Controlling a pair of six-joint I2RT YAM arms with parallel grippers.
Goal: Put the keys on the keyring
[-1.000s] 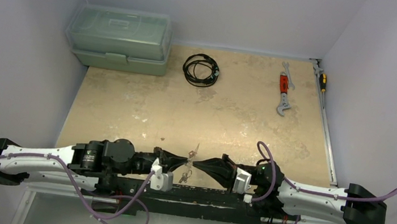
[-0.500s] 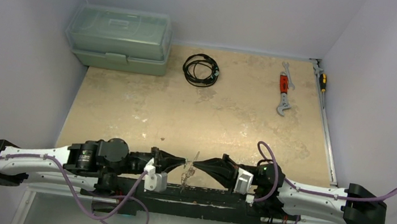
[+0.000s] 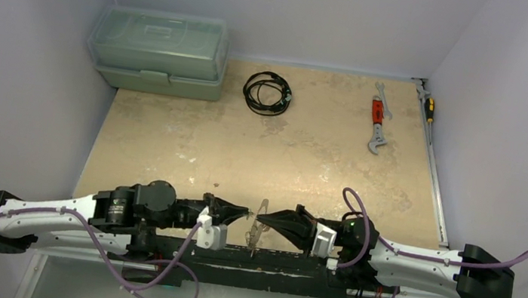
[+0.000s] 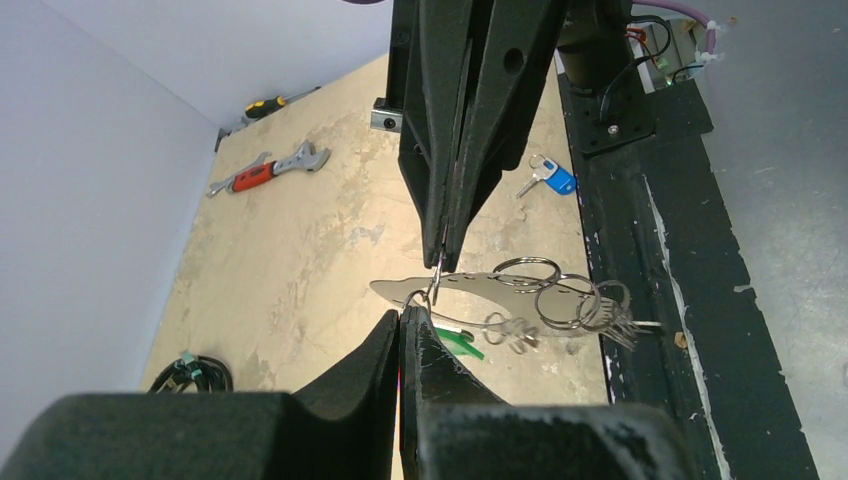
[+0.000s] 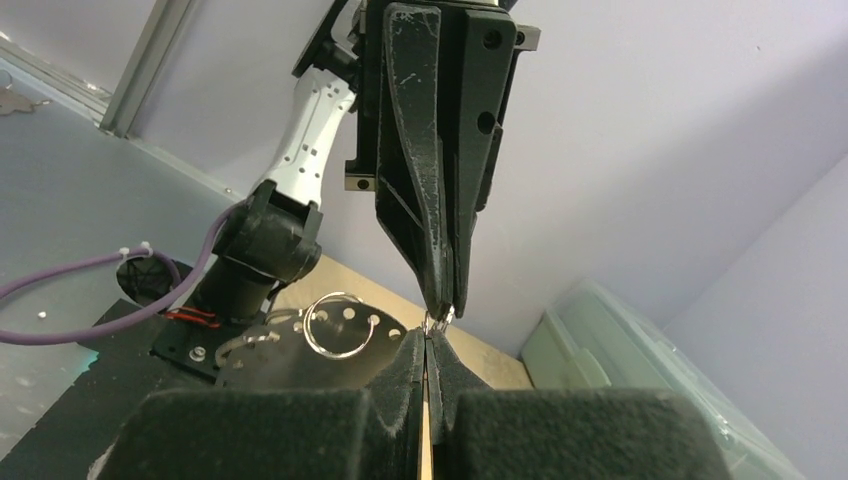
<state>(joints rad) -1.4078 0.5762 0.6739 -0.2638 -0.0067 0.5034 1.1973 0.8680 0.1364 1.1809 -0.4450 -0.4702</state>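
Observation:
My left gripper (image 3: 248, 214) and right gripper (image 3: 261, 218) meet tip to tip above the table's near edge. Both are shut on a thin silvery wire ring (image 4: 432, 292), part of the keyring. A flat silver perforated plate (image 4: 480, 288), more rings (image 4: 525, 272) and several silver keys (image 4: 612, 318) hang from it. In the top view the bunch (image 3: 258, 233) dangles below the tips. A green-headed key (image 4: 462, 342) shows under the bunch. A blue-headed key (image 4: 555, 178) lies on the table behind the right gripper (image 4: 441, 262). The right wrist view shows the left gripper (image 5: 447, 310) pinching above my tips (image 5: 428, 338).
A green toolbox (image 3: 159, 52) stands at the back left, with a black cable coil (image 3: 266, 92) beside it. A red-handled wrench (image 3: 377, 121) and a screwdriver (image 3: 427, 104) lie at the back right. The black base rail (image 3: 277, 261) runs just below the bunch.
The left arm has barely moved. The thin end that pointed up still points up, and the bunch now hangs lower and slightly to the right. The right arm has barely moved.

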